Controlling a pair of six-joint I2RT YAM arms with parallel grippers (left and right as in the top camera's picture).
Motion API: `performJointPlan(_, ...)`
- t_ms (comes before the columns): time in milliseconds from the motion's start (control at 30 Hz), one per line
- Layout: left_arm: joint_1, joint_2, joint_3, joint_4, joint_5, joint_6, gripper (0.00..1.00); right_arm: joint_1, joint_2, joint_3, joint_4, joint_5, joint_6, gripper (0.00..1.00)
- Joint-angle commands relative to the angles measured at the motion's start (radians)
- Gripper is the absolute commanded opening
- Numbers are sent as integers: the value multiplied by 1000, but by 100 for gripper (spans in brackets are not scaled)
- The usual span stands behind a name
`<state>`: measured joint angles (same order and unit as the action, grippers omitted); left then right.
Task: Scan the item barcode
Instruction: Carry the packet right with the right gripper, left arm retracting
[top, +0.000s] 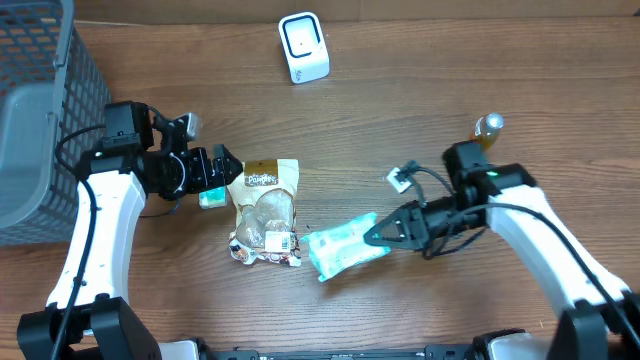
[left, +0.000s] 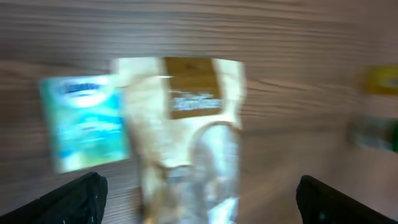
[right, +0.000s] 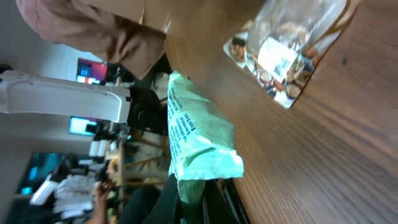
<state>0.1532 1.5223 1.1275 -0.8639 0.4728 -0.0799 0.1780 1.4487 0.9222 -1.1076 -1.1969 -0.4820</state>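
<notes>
Overhead: right end effector (top: 380, 232) clamped on the right end of the green packet (top: 343, 248), long axis left–right, near-centre of the table (top: 450, 60); the scanner (top: 303, 47) lies far and slightly left of it. Left end effector (top: 230, 170) spread wide, empty, just left of the snack pouch (top: 265, 205). Left wrist: blurred, the pouch ahead between parted fingers. Right wrist: packet pinched at one end.

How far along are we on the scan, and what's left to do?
Done: the right gripper is shut on one end of the green packet. In hand: that packet is held well above the table, toward the front, nowhere near the white scanner at the back edge. The left gripper is open beside the snack pouch, holding nothing. Left: carry the packet to the scanner and show its barcode.
</notes>
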Motion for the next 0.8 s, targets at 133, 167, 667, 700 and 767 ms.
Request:
performJointPlan(133, 5, -1, 22, 2, -311, -32, 99, -80, -118, 23, -58, -19, -55, 4)
performJointPlan(167, 5, -1, 22, 2, -335, -32, 99, -82, -126, 23, -69, -20, -55, 4)
performJointPlan(667, 4, -1, 22, 2, -425, -32, 100, -81, -180, 23, -434, -129, -270, 4)
performJointPlan(700, 4, -1, 22, 2, -425, -32, 100, -81, -190, 23, -448, -129, -280, 4)
performJointPlan(767, 4, -1, 22, 2, -425, -32, 100, -81, -207, 23, -451, -129, -279, 4)
